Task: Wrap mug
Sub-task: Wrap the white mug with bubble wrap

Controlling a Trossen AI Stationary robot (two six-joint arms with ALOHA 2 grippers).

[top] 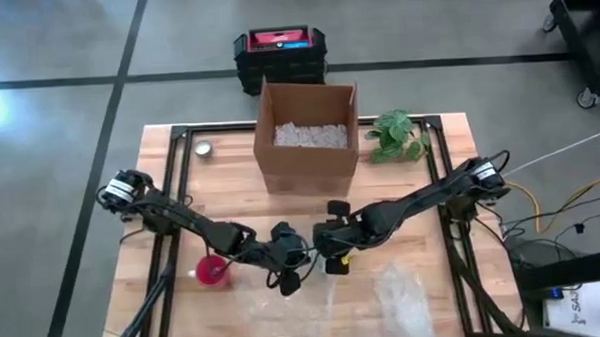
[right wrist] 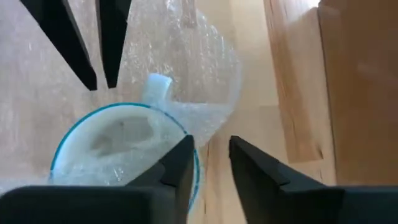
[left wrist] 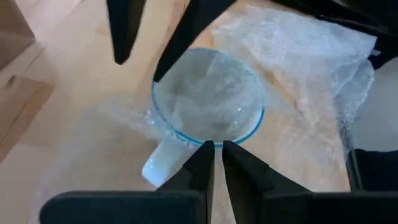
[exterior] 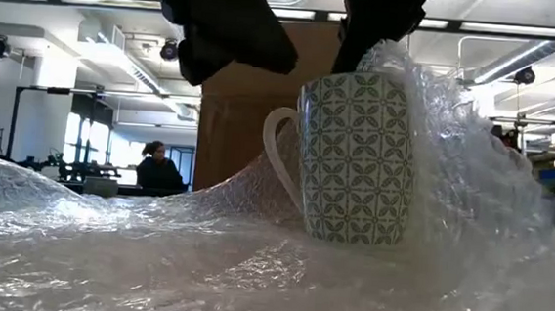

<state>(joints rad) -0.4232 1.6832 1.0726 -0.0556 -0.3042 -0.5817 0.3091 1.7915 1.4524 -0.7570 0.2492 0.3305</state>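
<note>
A white mug with a green pattern (exterior: 356, 156) stands upright on a sheet of bubble wrap (exterior: 153, 255), its handle (exterior: 280, 146) toward the table's left. The wrap rises along the mug's right side to its rim (exterior: 401, 76), and some lies hazy inside the mouth (left wrist: 208, 93). My left gripper (left wrist: 217, 152) hovers shut above the rim on the handle side. My right gripper (right wrist: 211, 152) is open at the rim's opposite side, one finger over the mouth and one outside. In the high view both grippers (top: 289, 274) (top: 333, 252) hide the mug. My right gripper comes from above, pointing down, at the mug's rim (right wrist: 194, 165) on the side away from the handle. One finger (right wrist: 180, 158) stands over the mouth and the other (right wrist: 249, 158) outside the wall. I cannot tell whether they touch the rim or the raised wrap there.
A cardboard box (top: 307, 133) with white packing fill stands at the far middle, a green plant (top: 397, 135) to its right and a small metal lid (top: 204, 149) to its left. A red mug stands left of the grippers. A person (exterior: 159, 172) shows far behind the table.
</note>
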